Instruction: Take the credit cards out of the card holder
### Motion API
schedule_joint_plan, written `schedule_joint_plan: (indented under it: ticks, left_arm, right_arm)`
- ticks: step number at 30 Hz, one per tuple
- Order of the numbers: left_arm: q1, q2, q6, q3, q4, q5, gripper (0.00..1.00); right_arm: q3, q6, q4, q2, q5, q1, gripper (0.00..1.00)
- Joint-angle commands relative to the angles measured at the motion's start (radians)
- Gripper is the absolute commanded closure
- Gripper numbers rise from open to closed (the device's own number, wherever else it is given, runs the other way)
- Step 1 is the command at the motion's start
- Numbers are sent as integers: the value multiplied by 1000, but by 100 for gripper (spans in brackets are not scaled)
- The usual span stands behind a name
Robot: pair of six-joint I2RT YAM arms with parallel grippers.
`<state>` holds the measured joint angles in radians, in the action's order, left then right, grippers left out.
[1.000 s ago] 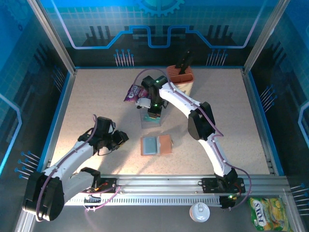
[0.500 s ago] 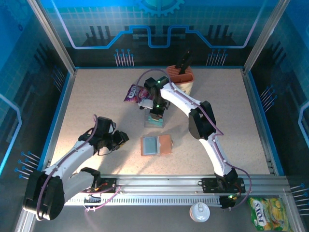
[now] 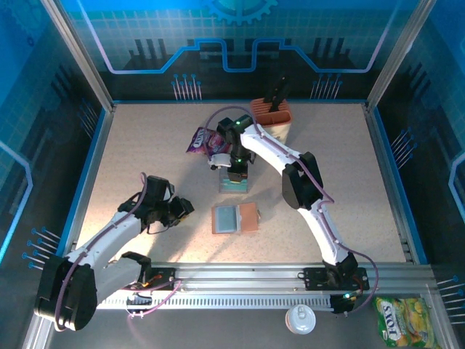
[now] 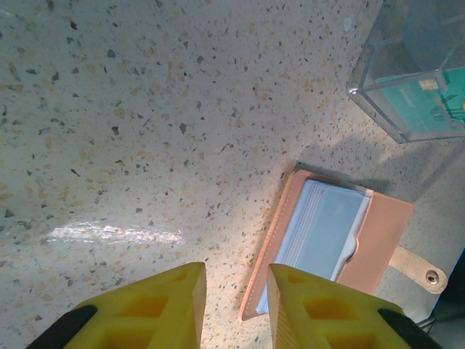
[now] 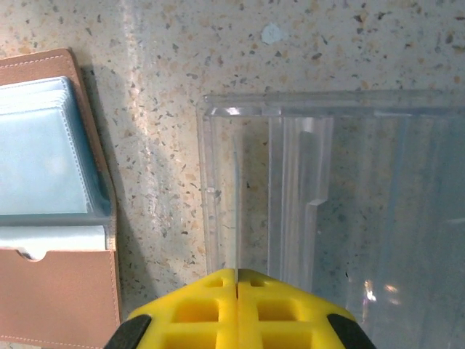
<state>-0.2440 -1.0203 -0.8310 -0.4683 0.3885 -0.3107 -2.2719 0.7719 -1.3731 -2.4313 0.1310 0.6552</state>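
One card holder point(image 5: 58, 291) beside closed right end effector point(image 5: 237, 275), apart.

Robotics laboratory test cell. A speckled tabletop point(image 3: 145, 145) is enclosed by aluminium frame posts point(image 3: 76, 54) and by blue wall panels point(image 3: 240, 43) on the far, left and right sides, printed with circuit-trace and gear graphics. Along the near edge, a slotted metal rail point(image 3: 247, 275) carries the cabled left arm point(image 3: 109, 236) and right arm point(image 3: 323, 225), bolted side by side.
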Motion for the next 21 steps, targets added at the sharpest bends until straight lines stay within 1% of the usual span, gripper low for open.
schedule_joint_plan:
  ticks: [1,10,11,12,14,17,21]
  left_arm:
    - [11,-4,12,-3,32,-10,71]
    - [11,-10,11,0,34,-7,71]
    - [11,-11,11,0,33,-7,71]
    - [11,-11,12,0,32,-7,71]
    - [12,-11,12,0,34,-7,71]
    - [13,-11,12,-3,34,-7,71]
    - [12,-18,10,-6,31,-11,71]
  right_arm:
    - [-36,72,-51,-47,51,-1,100]
    - [-94,93,-114,-91,87,-6,100]
    - [-95,90,-117,-94,91,-7,98]
    - [-96,86,-122,-96,94,-9,93]
    - [-111,74,-139,-104,102,-11,87]
    - [-127,54,-146,-101,106,-15,82]
    - [-124,26,-136,-67,104,-23,79]
